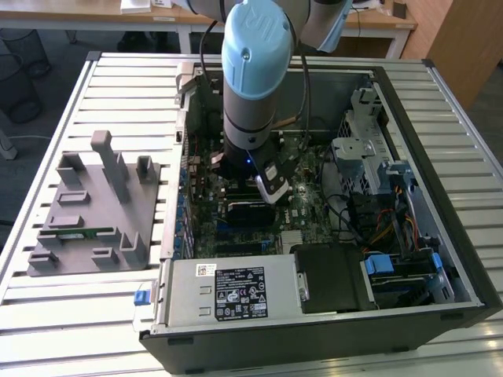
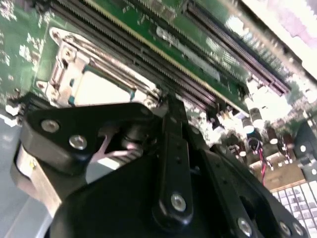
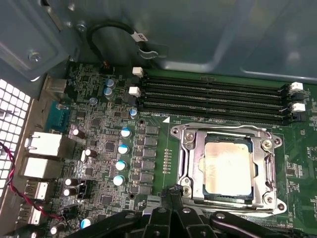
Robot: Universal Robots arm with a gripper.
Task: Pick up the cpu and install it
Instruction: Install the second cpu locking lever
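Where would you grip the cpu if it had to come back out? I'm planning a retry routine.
By its thin outer edges, coming straight down from above. The cpu lies flat in the socket frame, silvery top up, so only its rim offers purchase, and the frame crowds it. The gripper sits just beside it.

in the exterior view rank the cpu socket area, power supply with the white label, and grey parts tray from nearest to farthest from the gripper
1. Cpu socket area, on the motherboard beneath the gripper.
2. Power supply, at the case's front edge.
3. Grey parts tray, outside the case on the exterior view's left.
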